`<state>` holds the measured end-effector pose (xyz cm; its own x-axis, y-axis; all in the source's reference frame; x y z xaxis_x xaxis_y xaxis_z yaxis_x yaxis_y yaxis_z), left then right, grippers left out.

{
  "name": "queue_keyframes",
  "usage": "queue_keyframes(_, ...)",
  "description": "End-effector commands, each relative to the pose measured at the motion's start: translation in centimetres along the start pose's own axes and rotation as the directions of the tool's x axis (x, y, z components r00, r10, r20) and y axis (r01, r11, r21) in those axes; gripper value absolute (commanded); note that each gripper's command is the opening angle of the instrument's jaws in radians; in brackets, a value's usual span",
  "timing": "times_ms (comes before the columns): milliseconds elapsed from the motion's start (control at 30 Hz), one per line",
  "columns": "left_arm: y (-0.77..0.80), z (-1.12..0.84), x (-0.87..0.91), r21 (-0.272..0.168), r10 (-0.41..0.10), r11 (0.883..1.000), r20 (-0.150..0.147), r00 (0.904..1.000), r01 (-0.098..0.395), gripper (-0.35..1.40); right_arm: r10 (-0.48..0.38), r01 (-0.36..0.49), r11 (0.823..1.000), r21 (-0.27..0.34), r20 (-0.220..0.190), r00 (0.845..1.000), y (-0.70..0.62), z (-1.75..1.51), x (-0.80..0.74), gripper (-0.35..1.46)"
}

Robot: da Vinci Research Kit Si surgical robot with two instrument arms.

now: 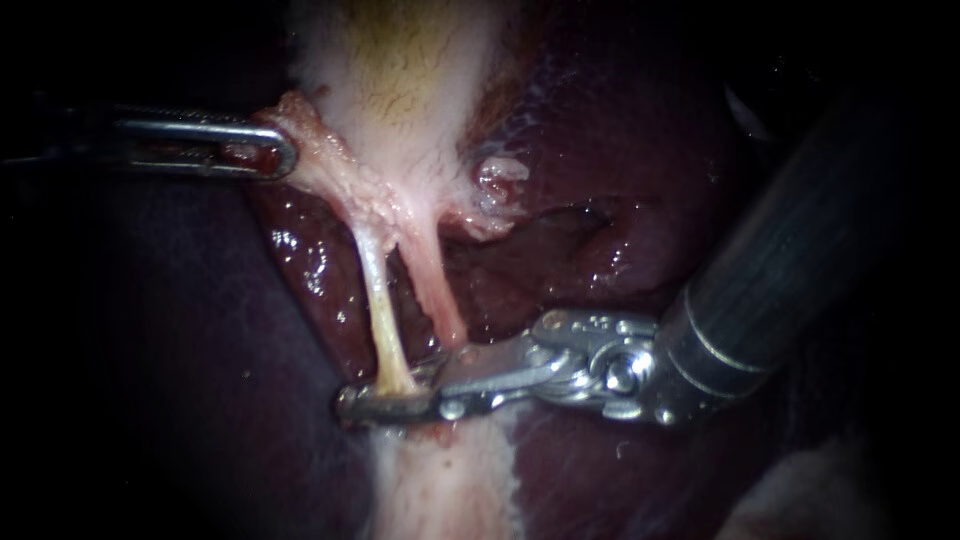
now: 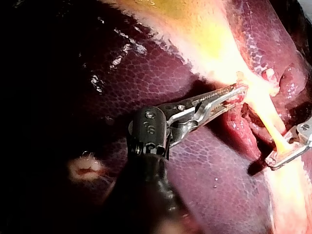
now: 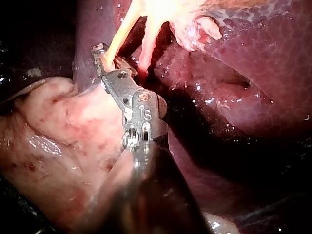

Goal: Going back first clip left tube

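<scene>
Worry: right instrument (image 1: pixel 385 398) has its jaws open around the left tube (image 1: pixel 378 300) low down, while left instrument (image 1: pixel 283 155) pinches the gallbladder (image 1: pixel 400 90) taut. Backing out crooked could tear that tube.

Right instrument (image 1: pixel 360 402) covers lower end of left tube (image 1: pixel 382 320).
</scene>
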<state>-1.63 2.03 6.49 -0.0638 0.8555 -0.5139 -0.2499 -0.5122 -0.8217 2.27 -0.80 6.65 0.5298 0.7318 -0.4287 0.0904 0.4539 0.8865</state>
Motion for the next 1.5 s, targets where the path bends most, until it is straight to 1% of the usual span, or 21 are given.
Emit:
queue_keyframes(33, 0.0, 0.0, 0.0, 0.0, 0.0, 1.0, 0.0, 1.0, 0.0, -0.35, 0.0, 0.0, 1.0, 0.0, 0.0, 1.0, 0.0, 0.0, 0.0, -0.35)
queue_keyframes(67, 0.0, 0.0, 0.0, 0.0, 0.0, 1.0, 0.0, 1.0, 0.0, -0.35, 0.006, -0.006, 1.0, 0.0, 0.0, 1.0, 0.01, 0.0, 0.0, -0.35)
queue_keyframes(133, 0.0, 0.0, 0.0, 0.0, 0.0, 1.0, 0.0, 1.0, 0.0, -0.35, -0.055, 0.055, 0.998, 0.004, -0.003, 0.998, 0.02, 0.01, -0.01, -0.35)
queue_keyframes(167, 0.0, 0.0, 0.0, 0.0, 0.0, 1.0, 0.0, 1.0, 0.0, -0.35, -0.097, 0.097, 0.995, 0.004, -0.002, 0.995, 0.03, 0.01, -0.01, -0.2)
queue_keyframes(233, 0.0, 0.0, 0.0, 0.0, 0.0, 1.0, 0.0, 1.0, 0.0, -0.35, -0.12, 0.12, 0.993, 0.003, -0.002, 0.993, 0.05, 0.02, -0.01, 0.02)
queue_keyframes(267, 0.0, 0.0, 0.0, 0.0, 0.0, 1.0, 0.0, 1.0, 0.0, -0.35, -0.12, 0.12, 0.993, 0.005, -0.008, 0.993, 0.07, 0.03, 0.0, 0.17)
queue_keyframes(300, 0.0, 0.0, 0.0, 0.0, 0.0, 1.0, 0.0, 1.0, 0.0, -0.35, -0.12, 0.121, 0.993, 0.005, -0.015, 0.993, 0.08, 0.03, 0.0, 0.26)
queue_keyframes(433, 0.0, 0.0, 0.0, 0.0, 0.0, 1.0, 0.0, 1.0, 0.0, -0.35, -0.121, 0.121, 0.993, -0.008, -0.039, 0.992, 0.11, 0.05, 0.02, 0.42)
queue_keyframes(567, 0.0, 0.0, 0.0, 0.0, 0.0, 1.0, 0.0, 1.0, 0.0, -0.35, -0.144, 0.143, 0.99, -0.013, -0.054, 0.988, 0.12, 0.08, 0.05, 0.46)
queue_keyframes(600, 0.0, 0.0, 0.0, 0.0, 0.0, 1.0, 0.0, 1.0, 0.0, -0.35, -0.161, 0.161, 0.987, -0.016, -0.055, 0.985, 0.12, 0.09, 0.05, 0.46)
queue_keyframes(667, 0.0, 0.0, 0.0, 0.0, 0.0, 1.0, 0.0, 1.0, 0.0, -0.35, -0.19, 0.188, 0.981, -0.038, -0.063, 0.98, 0.13, 0.09, 0.06, 0.47)
queue_keyframes(767, 0.0, 0.0, 0.0, 0.0, 0.0, 1.0, 0.0, 1.0, 0.0, -0.35, -0.236, 0.227, 0.969, -0.096, -0.087, 0.968, 0.18, 0.09, 0.08, 0.49)
queue_keyframes(833, 0.0, 0.0, 0.0, 0.0, 0.0, 1.0, 0.0, 1.0, 0.0, -0.35, -0.265, 0.249, 0.954, -0.165, -0.086, 0.96, 0.24, 0.07, 0.09, 0.5)
queue_keyframes(900, 0.0, 0.0, 0.0, 0.0, 0.0, 1.0, 0.0, 1.0, 0.0, -0.35, -0.299, 0.281, 0.939, -0.198, -0.07, 0.952, 0.31, 0.02, 0.1, 0.5)
queue_keyframes(1033, -0.01, 0.0, 0.0, 0.0, 0.0, 1.0, 0.0, 1.0, 0.0, -0.35, -0.344, 0.32, 0.917, -0.239, -0.064, 0.937, 0.39, -0.1, 0.1, 0.5)
queue_keyframes(1100, -0.02, -0.01, -0.01, 0.0, 0.0, 1.0, 0.0, 1.0, 0.0, -0.35, -0.359, 0.335, 0.909, -0.248, -0.061, 0.931, 0.4, -0.15, 0.09, 0.5)
queue_keyframes(1300, -0.02, -0.01, -0.01, 0.0, 0.001, 1.0, 0.0, 1.0, -0.001, -0.35, -0.411, 0.387, 0.886, -0.255, -0.047, 0.91, 0.33, -0.31, 0.04, 0.5)
queue_keyframes(1433, -0.02, -0.01, -0.01, 0.0, 0.001, 1.0, 0.0, 1.0, -0.001, -0.35, -0.429, 0.404, 0.876, -0.264, -0.044, 0.902, 0.3, -0.42, 0.03, 0.5)
queue_keyframes(1467, -0.02, -0.01, -0.02, 0.0, 0.001, 1.0, 0.0, 1.0, -0.001, -0.35, -0.439, 0.414, 0.871, -0.265, -0.041, 0.898, 0.29, -0.45, 0.03, 0.5)
queue_keyframes(1500, -0.02, -0.01, -0.02, 0.0, 0.001, 1.0, 0.0, 1.0, -0.001, -0.35, -0.438, 0.413, 0.871, -0.266, -0.041, 0.898, 0.28, -0.46, 0.03, 0.5)
